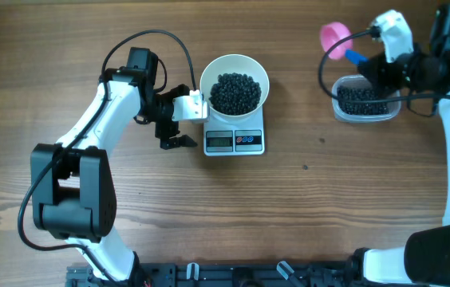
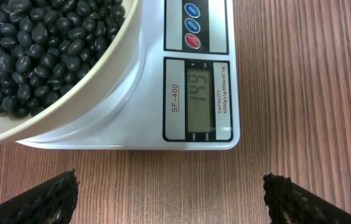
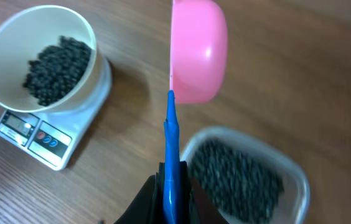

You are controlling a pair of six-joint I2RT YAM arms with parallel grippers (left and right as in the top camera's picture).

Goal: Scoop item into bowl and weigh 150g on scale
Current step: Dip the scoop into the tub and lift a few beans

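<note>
scale [image 2: 197,99] just ahead of open left claw [image 2: 170,188]

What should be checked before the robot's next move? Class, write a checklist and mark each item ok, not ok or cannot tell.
1. Bowl sits on the scale: ok.
2. Beans are in the bowl: ok.
3. Display shows 150: not ok, it seems to read 149.
4. Right pincer is shut on the scoop handle: ok.
5. Scoop carries beans: cannot tell, its inside does not show clearly.
6. Left pincer is open and apart from the scale: ok.
</note>
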